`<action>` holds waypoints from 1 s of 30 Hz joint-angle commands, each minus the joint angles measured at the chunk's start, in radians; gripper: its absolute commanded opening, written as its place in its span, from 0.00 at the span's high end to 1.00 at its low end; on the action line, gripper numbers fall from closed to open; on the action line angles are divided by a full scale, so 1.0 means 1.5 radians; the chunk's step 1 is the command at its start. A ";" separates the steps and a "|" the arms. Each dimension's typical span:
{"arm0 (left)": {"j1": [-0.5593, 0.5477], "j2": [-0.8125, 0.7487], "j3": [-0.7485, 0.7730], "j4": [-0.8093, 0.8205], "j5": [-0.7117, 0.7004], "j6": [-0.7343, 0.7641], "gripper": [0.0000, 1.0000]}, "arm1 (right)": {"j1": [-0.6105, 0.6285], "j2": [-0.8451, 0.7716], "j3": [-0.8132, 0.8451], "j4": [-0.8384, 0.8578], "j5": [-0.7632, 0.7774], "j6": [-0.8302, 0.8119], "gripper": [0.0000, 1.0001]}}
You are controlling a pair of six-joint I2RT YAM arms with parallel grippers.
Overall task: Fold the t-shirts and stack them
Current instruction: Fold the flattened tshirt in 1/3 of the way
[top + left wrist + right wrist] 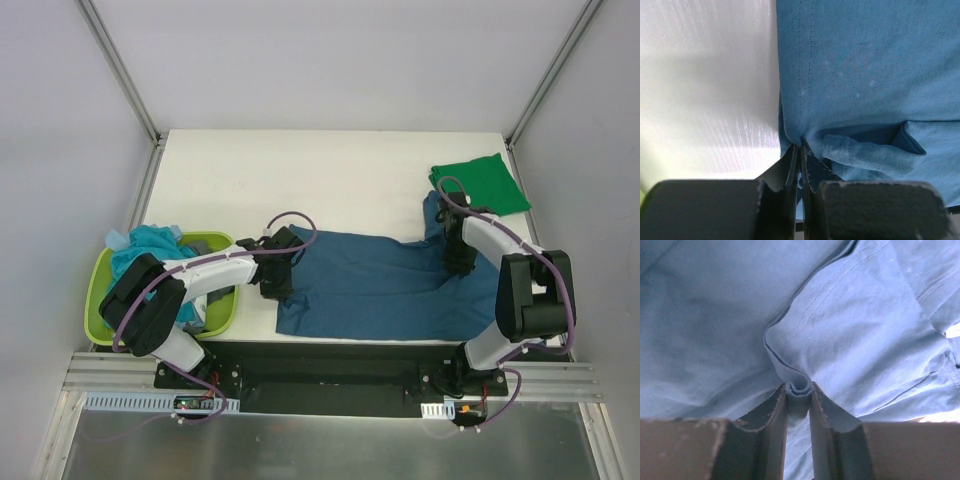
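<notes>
Nearest, my left gripper (800, 150) pinches tight on the left end, and my right gripper (799, 387) is closing on a fold toward the right, of the dark teal-blue cotton t-shirt (380, 285), long axis left-right between them; beyond, far right, lies the folded bright green t-shirt (482, 185)

A: What stands around the counter (300, 180)?
B: Plain pale grey walls: a far wall (340, 60), a left wall (60, 150) and a right wall (595, 150). Two aluminium posts, the left post (120, 70) and the right post (555, 70), meet its far corners.
A: And the counter itself?
B: It is white and evenly lit, with soft shadows only. At its near edge lie aluminium rails (110, 375), and nearer still a shiny metal sheet (330, 445).
</notes>
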 commanded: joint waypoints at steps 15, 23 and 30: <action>0.018 -0.020 -0.075 -0.033 -0.138 -0.033 1.00 | -0.025 0.108 0.134 -0.135 0.125 0.037 1.00; 0.019 -0.015 -0.048 -0.039 -0.140 -0.042 1.00 | -0.025 0.028 0.079 -0.070 -0.004 -0.018 0.27; 0.019 -0.026 -0.018 -0.040 -0.142 -0.045 1.00 | -0.057 -0.178 -0.021 -0.036 -0.135 -0.040 0.00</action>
